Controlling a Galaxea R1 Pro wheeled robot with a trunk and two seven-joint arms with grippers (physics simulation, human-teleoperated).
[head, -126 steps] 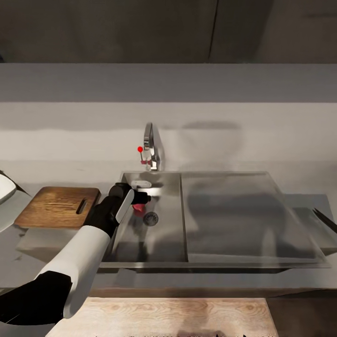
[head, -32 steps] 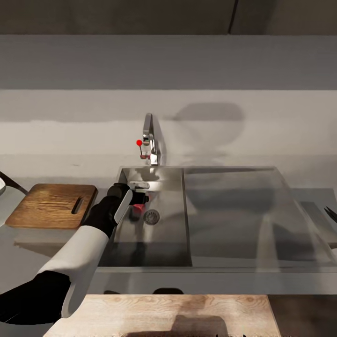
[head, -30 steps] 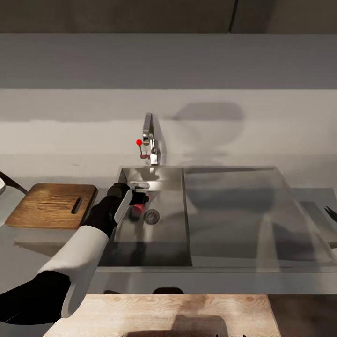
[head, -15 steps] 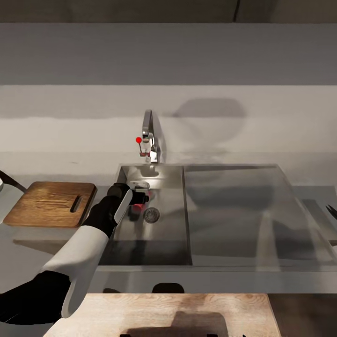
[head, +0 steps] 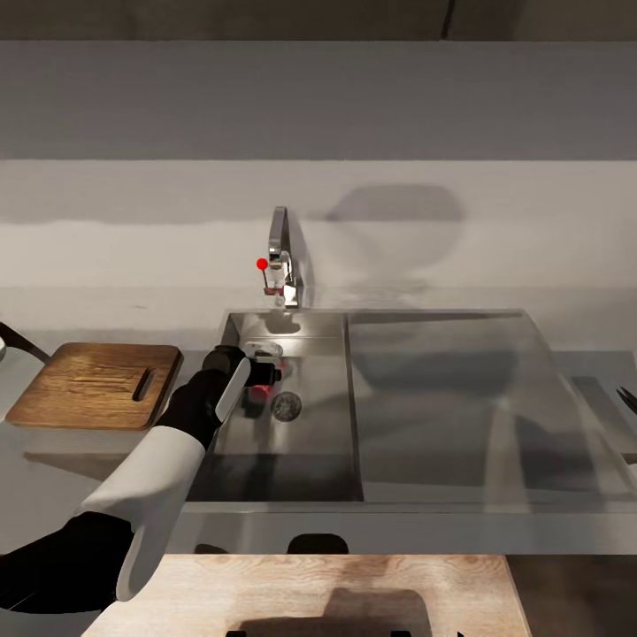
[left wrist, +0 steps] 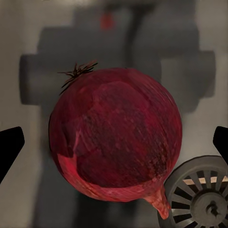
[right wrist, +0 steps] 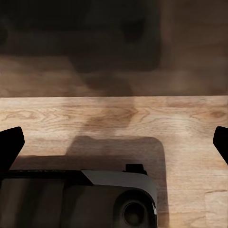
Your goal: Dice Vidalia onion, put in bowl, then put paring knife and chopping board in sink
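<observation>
The Vidalia onion (left wrist: 114, 142), a round dark red bulb, lies on the floor of the sink (head: 310, 460) beside the round drain (left wrist: 202, 197). In the head view the onion (head: 259, 392) shows as a reddish spot just under my left gripper (head: 265, 376). My left gripper (left wrist: 114, 147) is open, one dark fingertip (left wrist: 9, 149) on each side of the onion and apart from it. The chopping board (head: 93, 386) lies on the countertop (head: 53, 469) left of the sink. At the right edge, the dark tip of the paring knife (head: 626, 400) shows. My right gripper (right wrist: 114, 142) is open over pale wood.
The chrome tap (head: 281, 252) with its red knob (head: 262, 264) stands behind the basin. The flat drainboard (head: 460, 398) stretches to the right. A pale wooden surface (head: 301, 593) lies in front of the counter, under the right gripper. A wall rises behind the counter.
The head camera has shifted a little over the last second, then settled. The left gripper stays open around the onion in the sink. Nothing else has moved.
</observation>
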